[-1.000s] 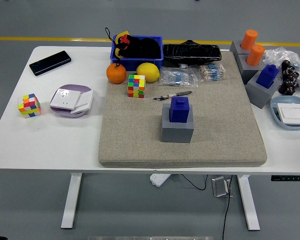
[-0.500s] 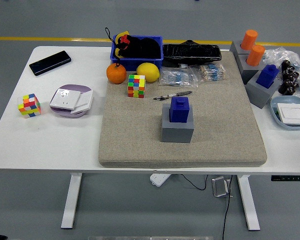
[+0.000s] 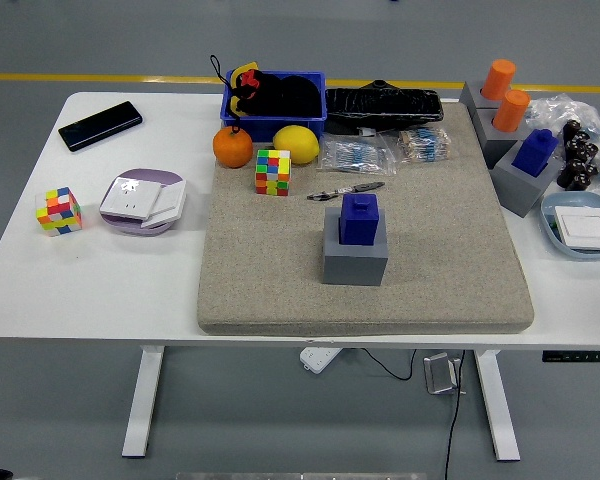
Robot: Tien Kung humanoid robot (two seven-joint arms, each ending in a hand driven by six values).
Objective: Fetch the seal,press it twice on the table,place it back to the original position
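Neither of the robot's arms nor any hand is seen in the head view, so whether the fingers are spread or curled cannot be told, and no relation between a hand and the seal can be given. The contents of the blue plastic bin at the far edge are hard to make out: dark items with a yellow and red piece at its left corner. The clear crinkled plastic bag at the right edge is cut off by the frame, and the dark pieces beside it are too small to identify.

The blue block-shaped seal is seated upright in the grey cube-shaped holder, which stands near the middle of the beige felt mat on the white table. A black pen lies on the mat just behind the holder. A multicoloured puzzle cube is set farther left on the mat, near an orange fruit and a yellow lemon. A second blue seal and two orange cylindrical seals are held in grey holders at the mat's right far corner.
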